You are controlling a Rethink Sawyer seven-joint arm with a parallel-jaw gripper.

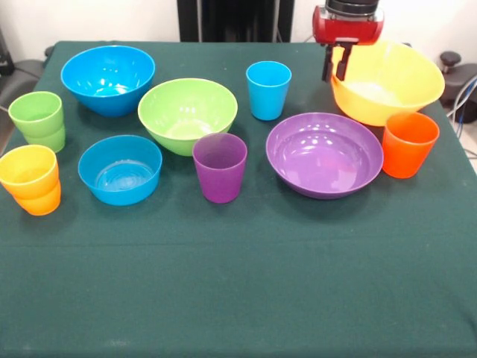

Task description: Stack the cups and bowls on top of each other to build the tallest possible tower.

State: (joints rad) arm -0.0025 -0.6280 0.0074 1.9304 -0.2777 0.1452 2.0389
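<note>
My gripper point(335, 68) hangs at the back right, its jaws nearly together over the left rim of the large yellow bowl point(391, 86), one inside and one outside. The bowls stand apart: big blue point(108, 78), lime green point(186, 113), smaller blue point(119, 169) and purple point(324, 154). Single cups are light blue point(268, 89), purple point(220, 167) and orange point(408, 143). At the left, a green cup point(37, 119) and a yellow-orange cup point(28, 170), each with a stepped side, stand singly too. No tower stands.
The dark green tablecloth point(238, 283) covers the table, with a wide bare strip along the near side. The robot's black pedestal point(223, 19) stands behind the table's far edge. Dark gear and a cable point(458, 82) lie off the right edge.
</note>
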